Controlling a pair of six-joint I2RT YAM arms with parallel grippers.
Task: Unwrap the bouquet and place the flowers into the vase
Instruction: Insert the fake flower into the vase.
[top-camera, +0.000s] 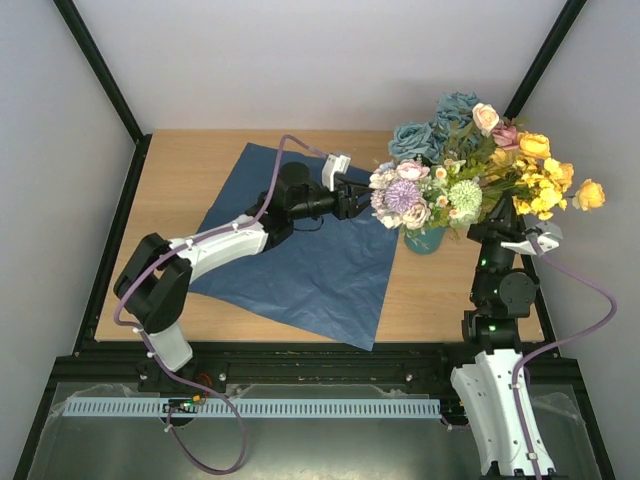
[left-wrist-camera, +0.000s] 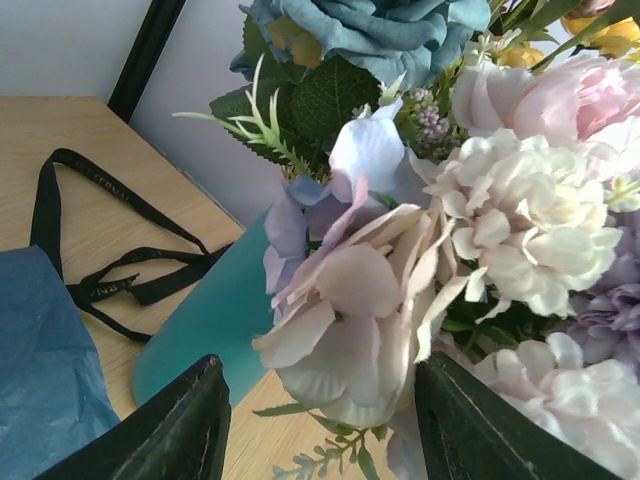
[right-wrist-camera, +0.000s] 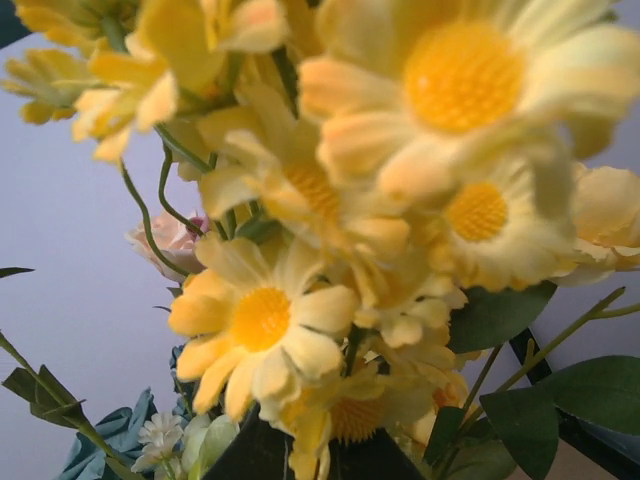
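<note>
The flowers (top-camera: 470, 165) stand in the teal vase (top-camera: 425, 240) at the table's right side, their yellow sprays leaning out to the right. My left gripper (top-camera: 362, 200) is open at the bunch's left side. In the left wrist view a pale pink bloom (left-wrist-camera: 350, 300) sits between the jaws of this gripper (left-wrist-camera: 325, 420), against the right finger and apart from the left one, with the vase (left-wrist-camera: 205, 315) behind. My right gripper (top-camera: 497, 218) is under the yellow daisies (right-wrist-camera: 260, 320). In the right wrist view that gripper (right-wrist-camera: 315, 460) is shut on their stems.
The blue paper (top-camera: 310, 265) lies spread flat on the wooden table (top-camera: 190, 170), under the left arm. The black ribbon (left-wrist-camera: 120, 285) lies loose on the wood beside the vase. Black frame posts (top-camera: 100, 70) rise at the table's back corners.
</note>
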